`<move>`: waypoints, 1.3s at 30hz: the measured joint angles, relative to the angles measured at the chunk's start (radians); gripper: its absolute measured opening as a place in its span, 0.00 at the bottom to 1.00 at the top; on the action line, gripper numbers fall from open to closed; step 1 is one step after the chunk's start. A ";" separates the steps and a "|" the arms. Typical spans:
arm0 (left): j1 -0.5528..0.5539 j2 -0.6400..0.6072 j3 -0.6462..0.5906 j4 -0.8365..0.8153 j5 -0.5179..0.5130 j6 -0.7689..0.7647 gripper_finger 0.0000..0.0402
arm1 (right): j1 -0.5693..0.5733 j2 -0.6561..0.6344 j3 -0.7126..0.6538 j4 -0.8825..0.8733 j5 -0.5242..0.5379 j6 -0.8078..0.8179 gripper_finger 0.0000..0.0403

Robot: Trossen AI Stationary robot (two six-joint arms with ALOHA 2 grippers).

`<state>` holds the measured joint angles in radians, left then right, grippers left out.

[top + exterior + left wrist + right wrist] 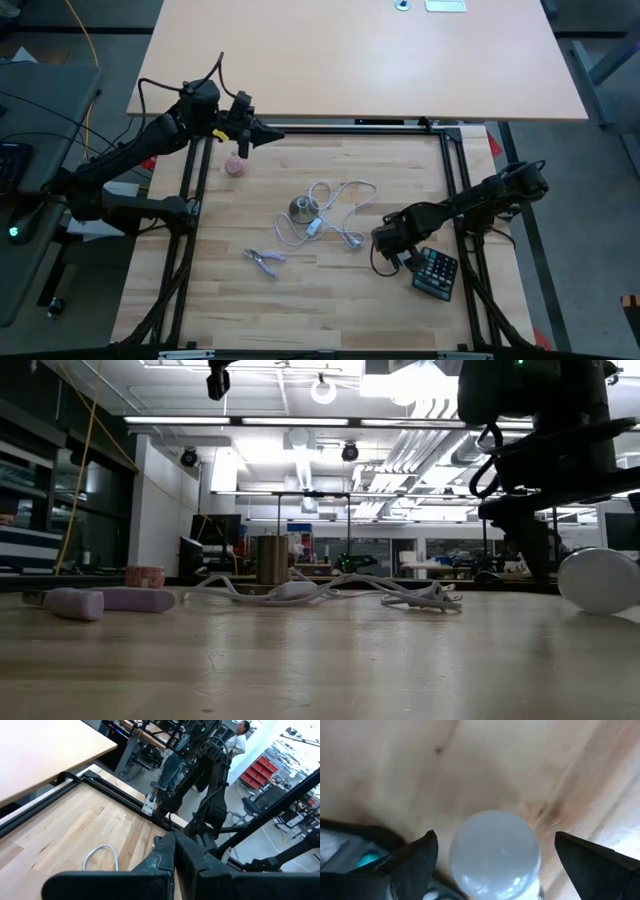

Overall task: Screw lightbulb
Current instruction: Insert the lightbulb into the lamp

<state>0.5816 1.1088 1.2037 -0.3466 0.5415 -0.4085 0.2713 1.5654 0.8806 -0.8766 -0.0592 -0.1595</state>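
The white lightbulb [495, 855] lies on the wooden table; it also shows at the right of the low view [598, 580]. My right gripper [495, 845] is open above it, pointing down, one finger on either side of the globe with a gap to each, touching nothing; in the high view it [386, 243] hides the bulb. The grey socket base [300, 208] with its white cord [340, 200] stands upright at the table's middle. My left gripper [262, 132] is shut and empty, raised near the table's far left.
A calculator [435, 272] lies just right of my right gripper. A pink roll [235, 167] sits at the far left, and pliers with purple handles [265, 260] lie near the front. A black frame [455, 180] runs along the table's sides. A person stands beyond the table [239, 740].
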 joint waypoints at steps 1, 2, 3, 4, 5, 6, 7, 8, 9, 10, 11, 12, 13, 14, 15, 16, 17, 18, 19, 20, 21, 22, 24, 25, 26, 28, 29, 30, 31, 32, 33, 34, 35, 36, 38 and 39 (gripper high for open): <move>0.000 0.000 0.000 0.000 0.000 0.003 0.00 | 0.000 0.000 0.000 0.004 0.023 -0.002 0.97; 0.000 0.000 0.000 0.000 -0.002 0.009 0.00 | 0.000 0.000 0.000 0.002 0.041 -0.005 0.97; 0.000 0.000 0.000 0.000 -0.005 0.015 0.00 | 0.000 0.000 0.000 -0.001 0.055 -0.011 0.97; 0.000 0.000 0.000 0.000 -0.008 0.019 0.00 | -0.002 0.000 0.000 -0.006 0.060 -0.022 0.97; 0.000 0.000 0.000 0.000 -0.012 0.023 0.00 | -0.003 0.000 0.000 -0.012 0.060 -0.032 0.97; 0.000 0.000 0.000 0.000 -0.017 0.028 0.00 | -0.003 0.000 0.000 -0.014 0.060 -0.042 0.97; 0.000 0.000 0.000 0.000 -0.025 0.031 0.00 | -0.003 0.000 0.000 -0.013 0.060 -0.050 0.97; 0.000 0.000 0.000 0.000 -0.034 0.037 0.00 | -0.003 0.000 0.000 -0.012 0.060 -0.058 0.97; 0.000 0.000 0.000 0.000 -0.041 0.044 0.00 | -0.003 0.000 0.000 -0.012 0.060 -0.062 0.97; 0.000 0.000 0.000 0.000 -0.046 0.048 0.00 | -0.003 0.000 0.000 -0.009 0.060 -0.068 0.97; 0.000 0.000 0.000 0.000 -0.047 0.050 0.00 | -0.003 0.000 0.000 0.000 0.060 -0.071 0.97; 0.000 0.000 0.000 0.000 -0.049 0.052 0.00 | -0.003 0.000 -0.005 0.026 0.060 -0.076 0.97; 0.000 0.000 0.000 0.000 -0.050 0.053 0.00 | -0.003 0.000 -0.011 0.050 0.061 -0.077 0.97; 0.000 0.000 0.000 0.000 -0.051 0.053 0.00 | -0.003 0.000 -0.019 0.068 0.066 -0.077 0.97; 0.000 0.000 0.000 -0.001 -0.053 0.053 0.00 | -0.003 0.000 -0.028 0.080 0.069 -0.073 0.97; 0.000 0.000 0.000 -0.001 -0.053 0.053 0.00 | -0.003 0.000 -0.037 0.092 0.071 -0.063 0.97; 0.000 0.000 0.000 0.000 -0.053 0.053 0.00 | -0.003 0.000 -0.045 0.105 0.079 -0.059 0.97; 0.000 0.000 0.000 0.000 -0.053 0.053 0.00 | -0.003 0.000 -0.052 0.107 0.091 -0.056 0.97; 0.000 0.000 0.000 0.000 -0.054 0.053 0.00 | -0.003 0.000 -0.061 0.103 0.108 -0.056 0.96; 0.000 0.000 0.000 0.000 -0.055 0.054 0.00 | -0.003 0.000 -0.067 0.096 0.119 -0.058 0.96; 0.000 0.000 0.000 0.000 -0.055 0.054 0.00 | -0.005 0.000 -0.072 0.096 0.128 -0.064 0.95; 0.000 0.000 0.000 -0.001 -0.057 0.054 0.00 | -0.008 0.000 -0.074 0.097 0.133 -0.073 0.93; 0.000 0.000 0.000 0.000 -0.058 0.053 0.00 | -0.010 0.000 -0.076 0.096 0.134 -0.083 0.90; 0.000 0.000 0.000 0.000 -0.058 0.054 0.00 | -0.011 0.000 -0.076 0.095 0.134 -0.086 0.89; 0.000 0.000 0.000 -0.001 -0.058 0.054 0.00 | -0.012 0.000 -0.076 0.098 0.134 -0.089 0.87; 0.000 0.000 0.000 0.000 -0.058 0.053 0.00 | -0.012 0.000 -0.076 0.104 0.136 -0.095 0.84; 0.000 0.000 0.000 0.000 -0.058 0.054 0.00 | -0.012 0.000 -0.076 0.105 0.139 -0.096 0.83; 0.000 0.000 0.000 0.000 -0.058 0.054 0.00 | -0.012 0.000 -0.076 0.108 0.144 -0.096 0.81; 0.000 0.000 0.000 0.000 -0.058 0.053 0.00 | -0.012 0.000 -0.076 0.110 0.150 -0.094 0.80; 0.000 0.000 0.000 0.000 -0.058 0.052 0.00 | -0.012 0.000 -0.076 0.110 0.158 -0.093 0.78; 0.000 0.000 0.000 0.000 -0.058 0.051 0.00 | -0.012 0.000 -0.076 0.110 0.164 -0.093 0.76; 0.000 0.000 0.000 0.000 -0.058 0.048 0.00 | -0.012 0.000 -0.076 0.110 0.170 -0.093 0.74; 0.000 0.000 0.000 0.000 -0.059 0.047 0.00 | -0.012 -0.001 -0.076 0.110 0.179 -0.093 0.71; 0.000 0.000 0.000 0.000 -0.058 0.047 0.00 | -0.012 -0.001 -0.076 0.110 0.188 -0.093 0.69; 0.000 0.000 0.000 0.001 -0.058 0.047 0.00 | -0.012 -0.001 -0.076 0.111 0.200 -0.093 0.65; 0.000 0.000 0.000 0.003 -0.059 0.046 0.00 | -0.012 -0.001 -0.076 0.111 0.207 -0.093 0.64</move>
<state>0.5819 1.1088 1.2039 -0.3432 0.4829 -0.3627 0.2596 1.5642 0.8043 -0.7658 0.1482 -0.2523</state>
